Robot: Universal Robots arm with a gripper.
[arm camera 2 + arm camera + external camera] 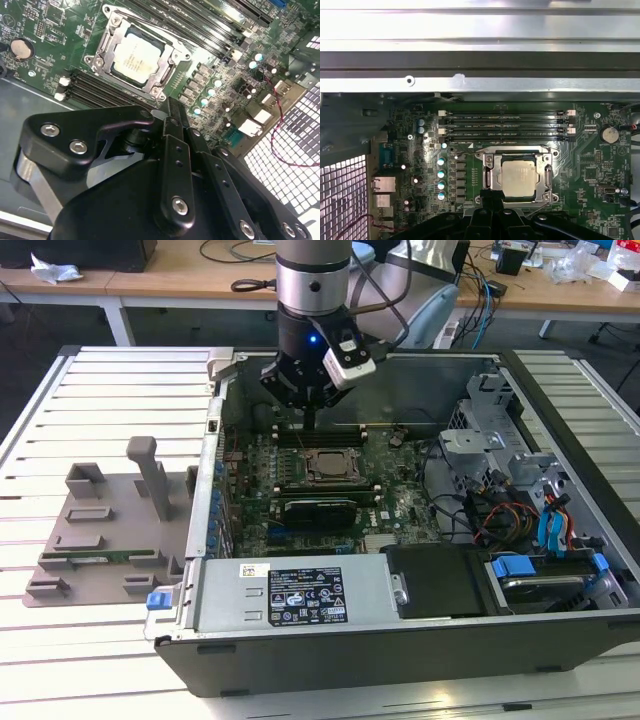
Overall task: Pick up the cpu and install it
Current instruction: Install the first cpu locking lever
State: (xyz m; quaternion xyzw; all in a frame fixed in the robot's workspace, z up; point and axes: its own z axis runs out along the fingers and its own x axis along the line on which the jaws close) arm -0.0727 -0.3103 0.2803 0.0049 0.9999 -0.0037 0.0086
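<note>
cpu (pixel 519 179), silver-grey top, thin tan rim: seated flat inside socket frame (pixel 488 175) on motherboard (pixel 590 172), in both wrist views; same chip (pixel 136 56) square in its metal surround in the second wrist view. in the exterior view, cpu (pixel 327 466) near middle of board, inside open computer case (pixel 330 640).

gripper (pixel 308 423): black, hanging from arm above board, just behind socket toward case's far wall in the exterior view. fingers (pixel 176 116) drawn together into one narrow tip in the second wrist view, no gap visible between them, nothing clamped. tip near socket's edge, apart from cpu; contact with board not determinable.

memory slots (pixel 507 125): four long black rows beside socket, between socket and case wall.

coin cell (pixel 608 133): round, silver, on board near slots' end.

capacitors (pixel 441 172): column of small pale-topped cylinders beside socket frame.

grey tray (pixel 110 530): moulded plastic, with upright posts, on slatted table (pixel 60 660), at the exterior view's left of case.

blue latch parts (pixel 525 568): in case's drive bay area, at the exterior view's right.

white labelled cover (pixel 295 595): along case's near edge.
</note>
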